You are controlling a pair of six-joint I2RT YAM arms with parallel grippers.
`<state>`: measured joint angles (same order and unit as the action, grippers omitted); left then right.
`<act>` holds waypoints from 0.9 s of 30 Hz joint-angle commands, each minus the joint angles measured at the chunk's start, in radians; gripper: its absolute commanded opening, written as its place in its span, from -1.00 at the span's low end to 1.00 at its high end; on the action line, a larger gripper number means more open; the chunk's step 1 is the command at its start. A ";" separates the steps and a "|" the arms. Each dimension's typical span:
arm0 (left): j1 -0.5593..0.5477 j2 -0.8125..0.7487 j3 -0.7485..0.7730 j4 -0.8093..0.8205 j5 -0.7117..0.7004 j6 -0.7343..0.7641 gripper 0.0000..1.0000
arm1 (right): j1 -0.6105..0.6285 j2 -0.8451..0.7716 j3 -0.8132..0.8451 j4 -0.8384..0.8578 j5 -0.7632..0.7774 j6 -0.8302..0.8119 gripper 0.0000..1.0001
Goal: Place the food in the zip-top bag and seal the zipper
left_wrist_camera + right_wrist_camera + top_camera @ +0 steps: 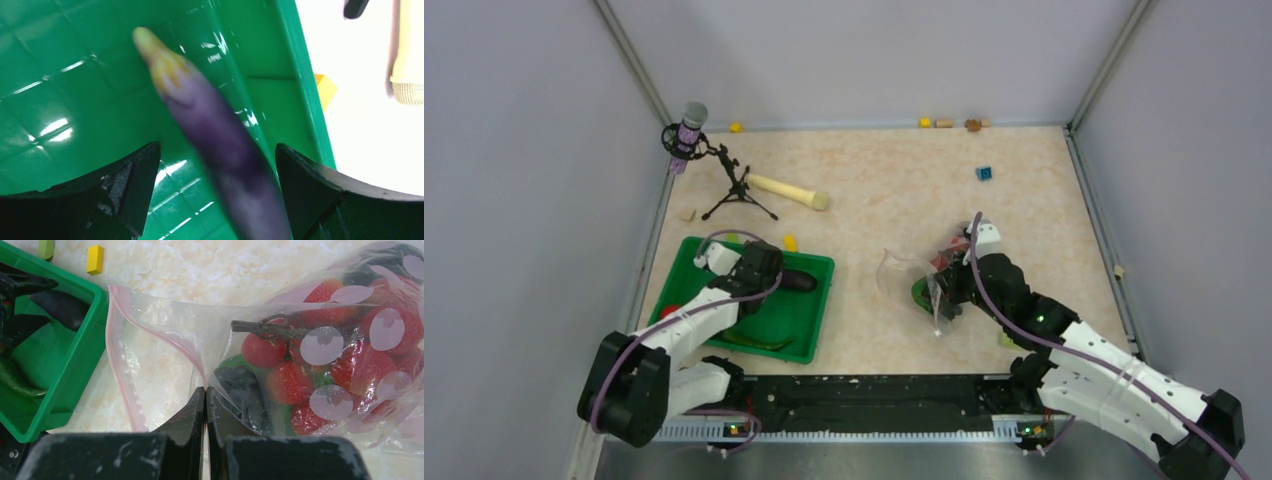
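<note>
Left fingers (125, 190) gape either side of the eggplant (220, 135) above the green tray (60, 60); right fingers (185, 440) clamp the zip-top bag (165, 335) mouth.

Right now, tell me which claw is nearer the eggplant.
Left. The left claw straddles the eggplant in the green tray; the right claw is away, shut on the zip-top bag.

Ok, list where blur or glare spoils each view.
Left wrist: eggplant smears soft toward the lens, white glare streaks on the green tray. Right wrist: sharp, but pale round patches on the zip-top bag mask parts of the strawberries. Top external: even light, no glare.
</note>
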<state>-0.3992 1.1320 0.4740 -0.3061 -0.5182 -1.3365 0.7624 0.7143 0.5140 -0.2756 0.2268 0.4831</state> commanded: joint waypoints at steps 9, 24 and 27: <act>0.025 0.081 0.026 0.023 0.026 -0.015 0.57 | -0.006 -0.015 -0.010 0.027 0.021 -0.001 -1.00; 0.026 0.046 0.002 -0.013 -0.007 -0.038 0.10 | -0.006 -0.053 -0.012 0.020 0.025 0.000 -1.00; 0.026 0.045 0.002 -0.011 -0.003 -0.043 0.05 | -0.006 -0.058 -0.013 0.019 0.026 -0.001 -1.00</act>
<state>-0.3790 1.1881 0.4889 -0.2996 -0.5129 -1.3640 0.7624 0.6735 0.5037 -0.2768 0.2333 0.4828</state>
